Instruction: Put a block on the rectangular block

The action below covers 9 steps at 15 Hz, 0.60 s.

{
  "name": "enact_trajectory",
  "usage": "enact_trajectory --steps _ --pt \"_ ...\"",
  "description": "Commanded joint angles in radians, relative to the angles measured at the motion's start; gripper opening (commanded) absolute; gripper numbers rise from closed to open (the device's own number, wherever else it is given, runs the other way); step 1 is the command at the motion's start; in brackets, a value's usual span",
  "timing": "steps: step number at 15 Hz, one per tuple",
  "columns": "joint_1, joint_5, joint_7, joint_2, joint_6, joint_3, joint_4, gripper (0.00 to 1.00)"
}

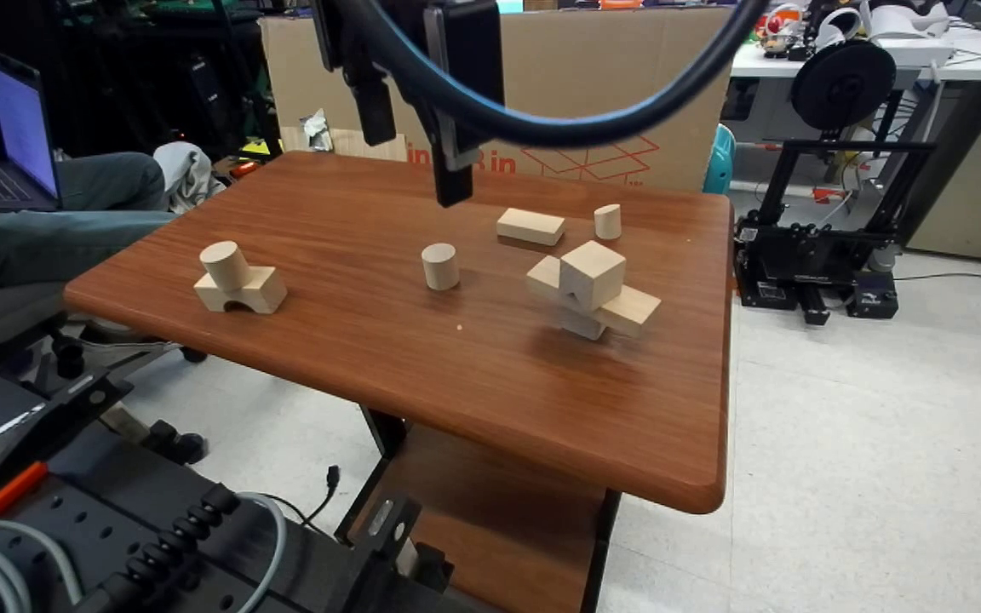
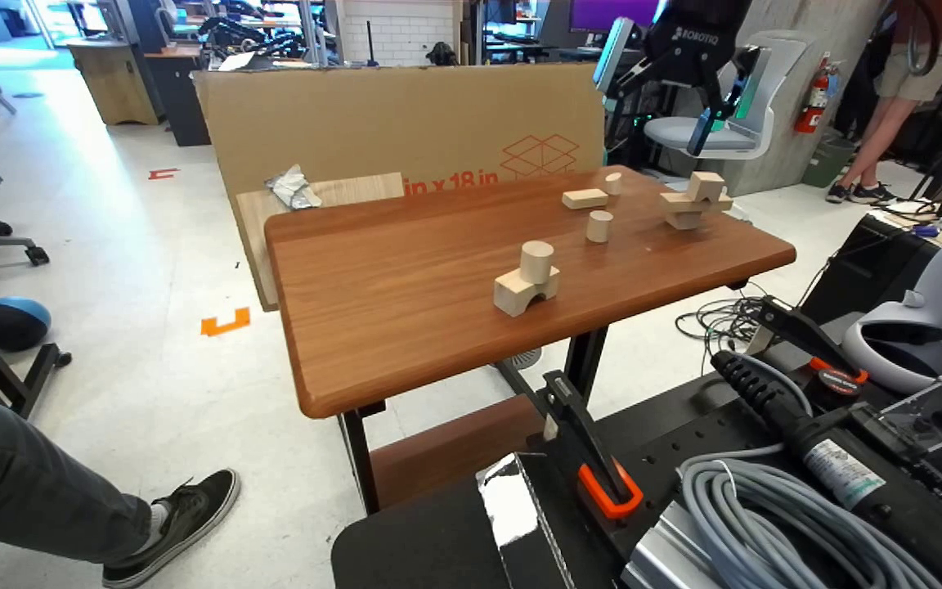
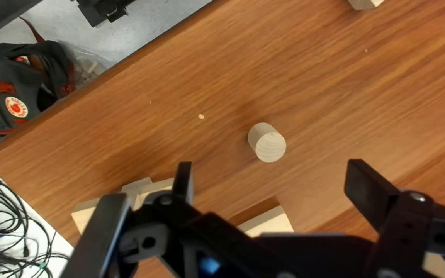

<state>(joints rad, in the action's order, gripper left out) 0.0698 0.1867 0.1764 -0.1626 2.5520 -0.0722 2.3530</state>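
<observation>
Wooden block (image 1: 440, 266): pale short cylinder, upright mid-table on the brown tabletop (image 1: 354, 323), apart from every other piece.
Gripper (image 3: 270, 168): fingers spread wide apart, raised above the tabletop; wrist view puts the block at 12 o'clock of the gap.
Rectangular block (image 1: 257, 289): notched oblong, notch down, block's 9 o'clock in an exterior view; upright cylinder (image 2: 536, 263) standing on top.
Plank (image 1: 530, 226): lying flat, block's 2 o'clock, same view.
Slant-top piece (image 1: 607, 223): standing near the plank, at its 3 o'clock.
Three-block pile (image 1: 594, 285): block's 3 o'clock; notched cube (image 2: 706, 186) uppermost, slat (image 1: 631, 311) crosswise beneath, base piece (image 1: 580, 323) lowest.
Cardboard (image 2: 438, 114): 12 o'clock, beyond the tabletop, both exterior views.
</observation>
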Motion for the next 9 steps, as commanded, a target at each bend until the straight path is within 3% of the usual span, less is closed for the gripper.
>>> enact_trajectory --steps 1,9 --pt "-0.020 -0.043 0.033 -0.105 0.020 0.001 -0.073 1.00" --pt "-0.084 -0.154 0.079 -0.251 0.002 -0.014 -0.180 1.00"
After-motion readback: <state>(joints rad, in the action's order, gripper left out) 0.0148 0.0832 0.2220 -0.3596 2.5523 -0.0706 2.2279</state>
